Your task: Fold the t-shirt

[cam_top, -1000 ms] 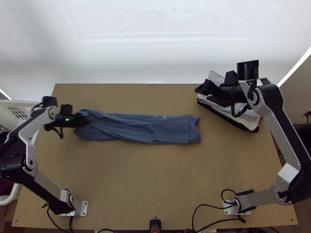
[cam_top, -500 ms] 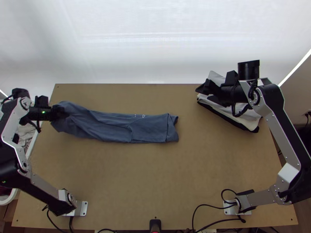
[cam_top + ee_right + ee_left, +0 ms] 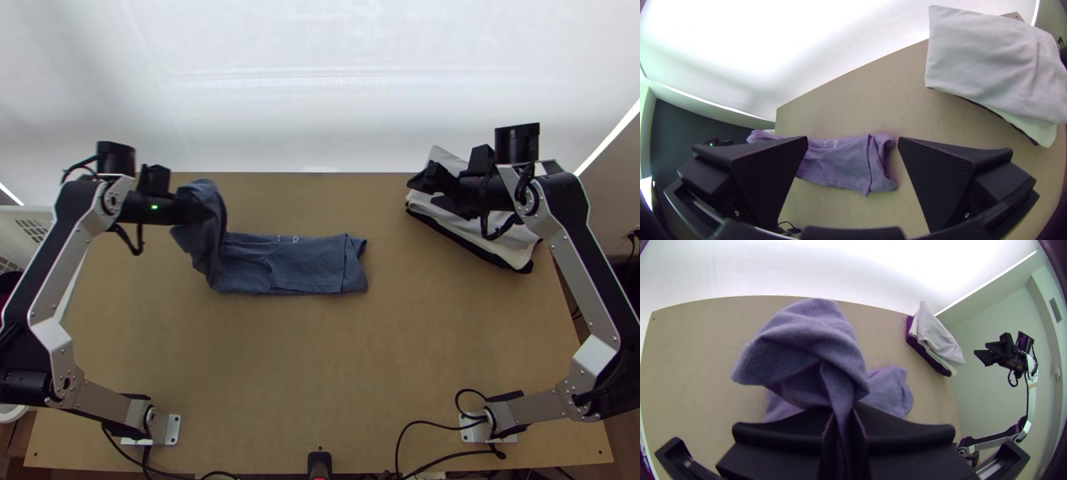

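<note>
The slate-blue t-shirt [image 3: 308, 266] is laid in a narrow, creased strip, well left of the stack of folded cloths [image 3: 522, 238], its far-left end lifted and bunched. That end is pinched between the closed jaws of the left gripper [image 3: 190, 211]; the right gripper [image 3: 422, 179] is held raised by the stack's left end, jaws spread wide.

No words or numbers can be read; small white marks [image 3: 288, 238], possibly print, stand on the blue-grey t-shirt [image 3: 308, 272], along its long side facing the far edge of the desk [image 3: 320, 376]
</note>
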`<action>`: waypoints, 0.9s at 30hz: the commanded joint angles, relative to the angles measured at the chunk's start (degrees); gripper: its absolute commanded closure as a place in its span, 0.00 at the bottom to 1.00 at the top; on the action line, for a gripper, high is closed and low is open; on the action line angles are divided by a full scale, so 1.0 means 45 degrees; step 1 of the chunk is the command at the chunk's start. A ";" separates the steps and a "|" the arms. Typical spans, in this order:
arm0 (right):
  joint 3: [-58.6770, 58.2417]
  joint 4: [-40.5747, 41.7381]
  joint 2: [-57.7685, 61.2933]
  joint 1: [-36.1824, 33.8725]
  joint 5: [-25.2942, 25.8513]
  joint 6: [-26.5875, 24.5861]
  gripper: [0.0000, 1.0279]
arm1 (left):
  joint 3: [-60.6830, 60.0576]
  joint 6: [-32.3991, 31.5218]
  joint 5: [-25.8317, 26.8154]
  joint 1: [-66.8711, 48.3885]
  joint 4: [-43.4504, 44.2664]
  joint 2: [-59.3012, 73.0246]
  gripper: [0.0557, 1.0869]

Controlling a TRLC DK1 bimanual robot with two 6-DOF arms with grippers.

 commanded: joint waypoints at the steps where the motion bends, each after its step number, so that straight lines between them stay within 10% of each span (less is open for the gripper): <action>1: -0.0119 -0.0066 -0.0181 -0.0125 -0.0109 0.0146 0.07 | 0.0660 -0.1002 0.0056 -0.0854 0.0034 0.0497 0.96; 27: -0.0119 0.0090 -0.0103 -0.0067 -0.0109 0.0263 0.07 | 0.1890 -0.3228 -0.1194 -0.5580 0.1812 0.3524 0.96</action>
